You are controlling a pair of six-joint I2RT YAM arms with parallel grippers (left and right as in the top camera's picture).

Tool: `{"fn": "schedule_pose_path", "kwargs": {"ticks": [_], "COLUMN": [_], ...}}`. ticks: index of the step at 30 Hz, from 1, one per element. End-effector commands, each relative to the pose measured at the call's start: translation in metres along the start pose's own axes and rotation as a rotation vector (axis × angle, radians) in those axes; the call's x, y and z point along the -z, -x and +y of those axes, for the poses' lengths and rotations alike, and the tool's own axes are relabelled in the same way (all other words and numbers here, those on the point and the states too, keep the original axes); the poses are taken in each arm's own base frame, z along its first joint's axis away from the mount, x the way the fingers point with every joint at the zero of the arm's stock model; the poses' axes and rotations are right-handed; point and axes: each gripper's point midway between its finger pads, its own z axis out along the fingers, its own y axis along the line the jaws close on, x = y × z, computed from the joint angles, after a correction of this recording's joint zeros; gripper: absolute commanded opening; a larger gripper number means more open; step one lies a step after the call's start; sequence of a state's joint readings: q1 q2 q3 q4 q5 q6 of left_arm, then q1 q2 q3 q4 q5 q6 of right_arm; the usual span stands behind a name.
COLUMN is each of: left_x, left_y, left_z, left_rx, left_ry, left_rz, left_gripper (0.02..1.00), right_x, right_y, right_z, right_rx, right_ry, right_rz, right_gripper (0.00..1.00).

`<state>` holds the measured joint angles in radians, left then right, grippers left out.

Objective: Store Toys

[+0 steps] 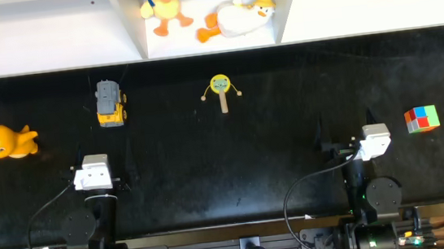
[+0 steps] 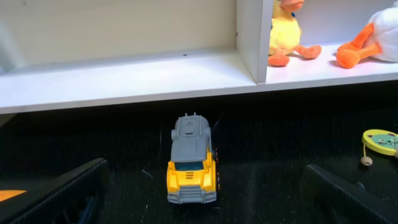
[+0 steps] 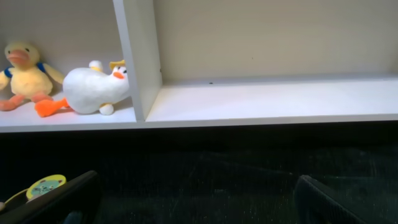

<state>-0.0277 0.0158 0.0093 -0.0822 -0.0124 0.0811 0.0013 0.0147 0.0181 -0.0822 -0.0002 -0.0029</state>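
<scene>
On the black mat point(image 1: 209, 162) stands a boxy plastic truck point(image 1: 110, 102).

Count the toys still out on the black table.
4: an orange duck at the far left, a yellow-grey truck left of centre, a rattle drum in the middle, a coloured cube at the far right. None seems hidden.
</scene>
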Motion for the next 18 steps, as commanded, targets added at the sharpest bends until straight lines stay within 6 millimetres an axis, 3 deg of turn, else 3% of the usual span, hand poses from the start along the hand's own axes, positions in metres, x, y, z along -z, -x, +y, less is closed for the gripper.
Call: {"fn": "schedule_pose_path", "kwargs": {"ticks": [1,12,18], "left_x": [0.001,0.002,0.007], "left_y": [0.002,0.003,0.019], "left_z": [0.000,-0.004,-0.001], "left_rx": [-0.009,0.036,0.065], "left_ry": [0.002,-0.021,-0.019], "left_rz": [-0.009,0.000,0.062], "left_gripper": [0.998,0.998,0.998], "right_x": [0.000,0.000,0.000], "right_y": [-0.003,-0.003,-0.003], "right_z": [0.000,0.000,0.000], "right_rx": [-0.003,-0.003,-0.003], "right_ry": [0.001,0.001,0.001], "right_rz": [-0.002,-0.002,-0.002], "right_gripper": [0.993,0.996,0.996]}}
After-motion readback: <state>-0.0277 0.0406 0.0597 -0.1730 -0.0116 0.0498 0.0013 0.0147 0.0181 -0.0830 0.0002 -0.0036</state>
